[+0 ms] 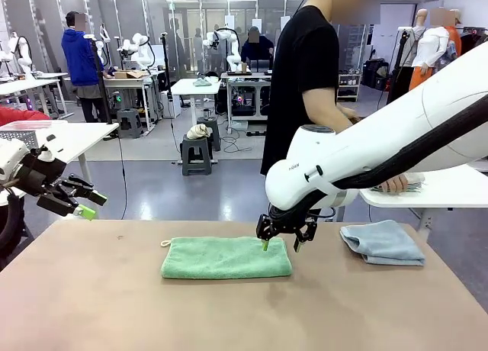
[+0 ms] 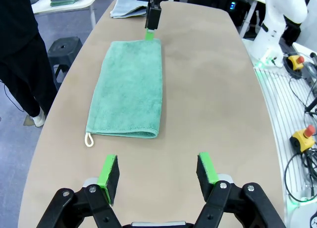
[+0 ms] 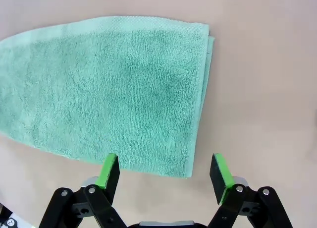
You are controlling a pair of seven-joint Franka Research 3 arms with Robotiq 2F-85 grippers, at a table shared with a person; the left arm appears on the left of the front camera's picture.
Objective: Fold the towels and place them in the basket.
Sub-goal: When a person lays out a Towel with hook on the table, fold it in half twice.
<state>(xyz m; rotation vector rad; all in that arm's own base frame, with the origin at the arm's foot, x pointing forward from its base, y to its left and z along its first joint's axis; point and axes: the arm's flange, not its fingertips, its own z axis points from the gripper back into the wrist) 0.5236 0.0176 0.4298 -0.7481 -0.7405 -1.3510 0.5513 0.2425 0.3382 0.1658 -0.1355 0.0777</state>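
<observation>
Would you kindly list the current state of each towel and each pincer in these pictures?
Mint green towel: folded in half, lying flat mid-table, corner loop sticking out.
Blue-grey towel: loosely folded, resting near the table's right edge.
Left pincer: open, empty, hovering off the green towel's loop end.
Right pincer: open, empty, poised just above the green towel's corner.

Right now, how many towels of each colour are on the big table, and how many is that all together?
Mint green towel: 1
Pale blue-grey towel: 1
Total: 2
</observation>
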